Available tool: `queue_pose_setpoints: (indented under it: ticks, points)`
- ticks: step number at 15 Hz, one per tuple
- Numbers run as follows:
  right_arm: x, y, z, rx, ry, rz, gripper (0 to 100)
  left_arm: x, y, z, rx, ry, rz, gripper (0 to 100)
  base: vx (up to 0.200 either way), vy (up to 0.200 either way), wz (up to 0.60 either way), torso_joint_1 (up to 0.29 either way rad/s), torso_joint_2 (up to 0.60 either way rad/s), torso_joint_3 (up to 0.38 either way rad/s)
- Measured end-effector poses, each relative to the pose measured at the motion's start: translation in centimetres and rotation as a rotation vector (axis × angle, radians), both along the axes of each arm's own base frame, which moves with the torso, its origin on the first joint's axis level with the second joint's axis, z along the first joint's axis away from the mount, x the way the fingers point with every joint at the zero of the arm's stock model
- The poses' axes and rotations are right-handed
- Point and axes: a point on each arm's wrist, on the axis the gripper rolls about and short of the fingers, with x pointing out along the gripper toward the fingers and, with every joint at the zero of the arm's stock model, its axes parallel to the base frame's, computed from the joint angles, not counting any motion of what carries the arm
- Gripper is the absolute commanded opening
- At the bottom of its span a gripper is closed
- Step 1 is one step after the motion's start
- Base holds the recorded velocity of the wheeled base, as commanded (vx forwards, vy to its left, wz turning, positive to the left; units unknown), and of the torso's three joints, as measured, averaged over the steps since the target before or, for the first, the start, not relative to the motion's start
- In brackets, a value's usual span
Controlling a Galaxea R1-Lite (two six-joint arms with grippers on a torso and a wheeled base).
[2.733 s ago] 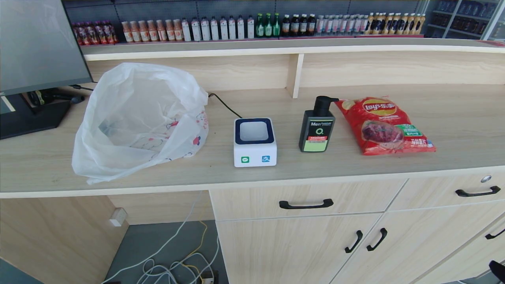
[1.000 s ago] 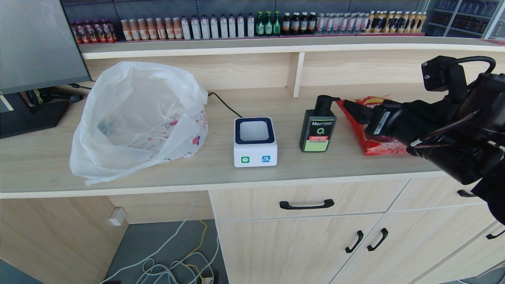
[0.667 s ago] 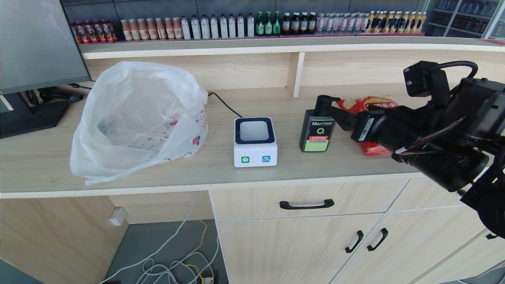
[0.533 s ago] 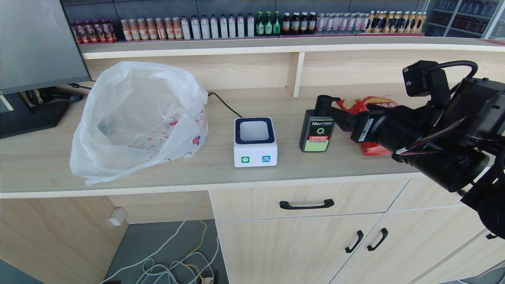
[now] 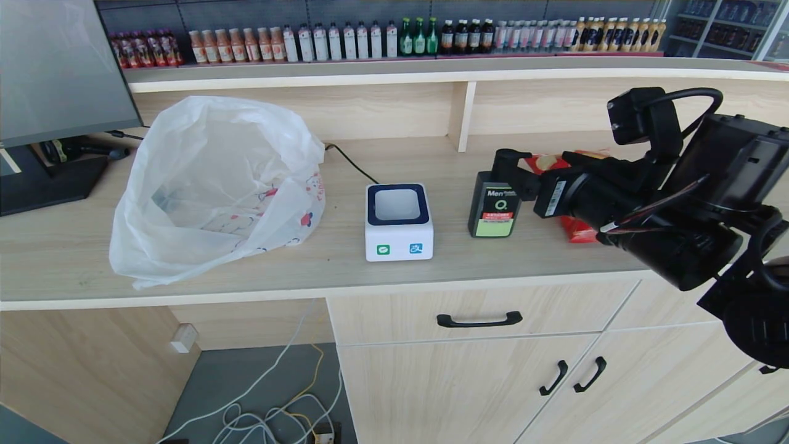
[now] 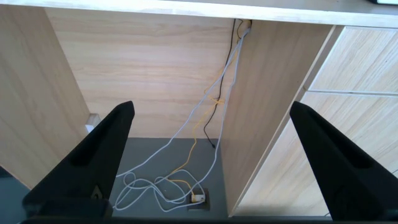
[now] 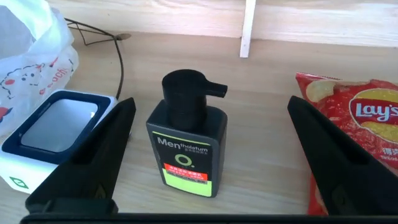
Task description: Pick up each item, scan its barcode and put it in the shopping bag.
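A dark pump bottle with a green label stands upright on the wooden counter. Right of it lies a red chips bag, mostly hidden behind my right arm in the head view. A white scanner box sits left of the bottle. Farther left, the white shopping bag stands with its mouth gaping. My right gripper is open, just right of the bottle at pump height, with nothing in it. My left gripper is open and empty, in front of the counter.
A monitor stands at the counter's far left. An upright divider rises behind the bottle, under a shelf lined with drink bottles. Drawers with black handles front the counter. Cables lie on the floor.
My right arm has come in from the right and moved left over the chips bag, its open fingers closing in on the pump bottle. The items on the counter have not moved.
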Motion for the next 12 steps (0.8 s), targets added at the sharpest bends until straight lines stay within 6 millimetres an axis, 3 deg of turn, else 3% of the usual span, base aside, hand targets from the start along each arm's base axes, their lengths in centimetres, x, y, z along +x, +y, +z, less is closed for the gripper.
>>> queue_pose_setpoints:
  ticks: [4,9,12]
  points:
    - [1.0,0.5,-0.6,-0.001,0.015,-0.009,100,0.0,0.0,0.0,0.0,0.0,0.0,100,0.0,0.0,0.0,0.0,0.0,0.0]
    - [1.3,2.7,-1.2,0.05,0.049,-0.025,100,0.0,0.0,0.0,0.0,0.0,0.0,100,0.0,0.0,0.0,0.0,0.0,0.0]
    - [2.1,2.3,-1.8,0.043,0.064,-0.05,100,0.0,0.0,0.0,0.0,0.0,0.0,100,0.0,0.0,0.0,0.0,0.0,0.0]
